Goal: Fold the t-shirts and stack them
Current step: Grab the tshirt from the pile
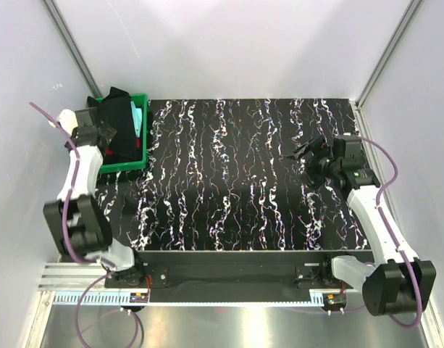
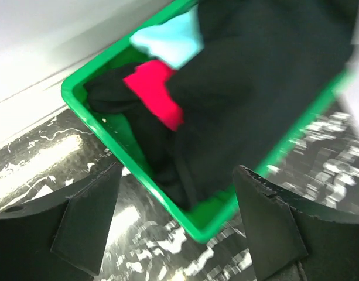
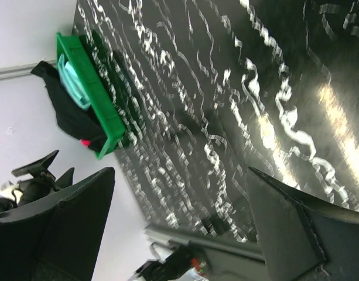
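Three t-shirts (image 1: 120, 119) are sitting bunched in the green crate (image 1: 120, 165) at the far left corner of the table (image 1: 229, 181), and we are judging the job as barely begun, with nothing folded or stacked. Our left gripper (image 2: 178, 170) is hovering over the crate, jaws spread wide and holding nothing; our right gripper (image 3: 180, 171) is hanging over the table's right side, jaws spread and empty too. Next, we are expecting a pinch on the black tee (image 2: 255, 88), which is lying crumpled along the crate's length and spilling over its far rim.

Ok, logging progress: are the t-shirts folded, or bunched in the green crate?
Bunched, not folded: the black t-shirt lies crumpled in the green crate, spilling over its rim, red one and aqua one partly under it.
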